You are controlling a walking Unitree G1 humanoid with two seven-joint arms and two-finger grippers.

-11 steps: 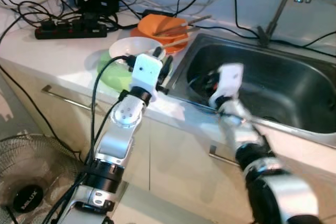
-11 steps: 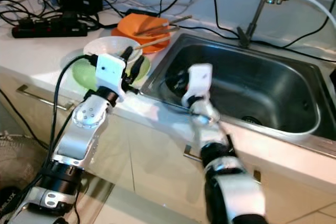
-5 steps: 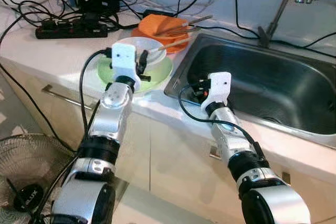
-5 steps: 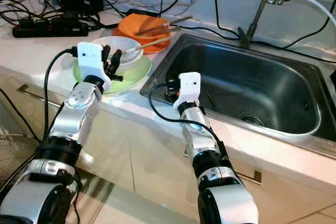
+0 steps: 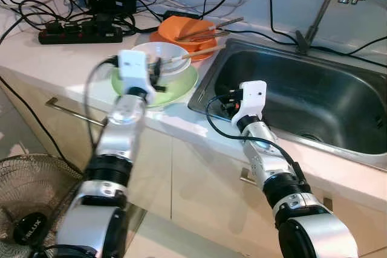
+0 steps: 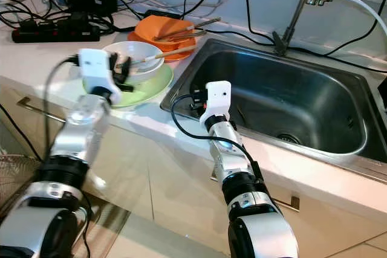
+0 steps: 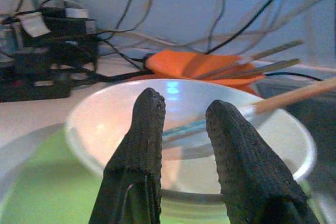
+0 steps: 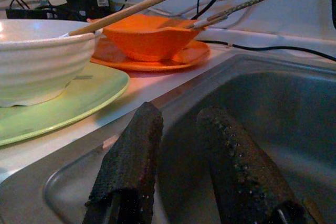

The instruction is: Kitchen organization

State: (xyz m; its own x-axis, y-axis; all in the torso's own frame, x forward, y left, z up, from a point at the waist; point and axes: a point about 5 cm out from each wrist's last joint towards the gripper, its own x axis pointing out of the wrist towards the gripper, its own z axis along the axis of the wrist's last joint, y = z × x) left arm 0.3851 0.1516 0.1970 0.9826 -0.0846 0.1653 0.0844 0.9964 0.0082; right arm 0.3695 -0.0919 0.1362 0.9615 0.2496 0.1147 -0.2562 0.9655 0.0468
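At the far left of the counter a black power strip (image 5: 81,30) sits in a tangle of cables, well clear of the dishes. Next along, the left gripper (image 7: 182,116) hovers right at the near rim of the white bowl (image 5: 160,56), its two black fingers parted with nothing between them. That bowl stands on a green plate (image 5: 181,83) and has a wooden chopstick (image 8: 131,8) resting across it, the tip sticking out toward the sink. My guess is the bowl is what gets picked up next; to do it cleanly the fingers should straddle the rim, one inside and one outside, and close firmly before lifting straight up, or the loose chopstick may roll off and the plate could get dragged. Behind it an orange bowl (image 5: 186,30) holds more utensils on an orange plate (image 8: 152,59). Further right, the right gripper (image 8: 181,129) hangs just over the near left corner of the steel sink (image 5: 338,98), fingers slightly apart and holding nothing, out of the other arm's way. The faucet (image 5: 326,4) rises at the back right.
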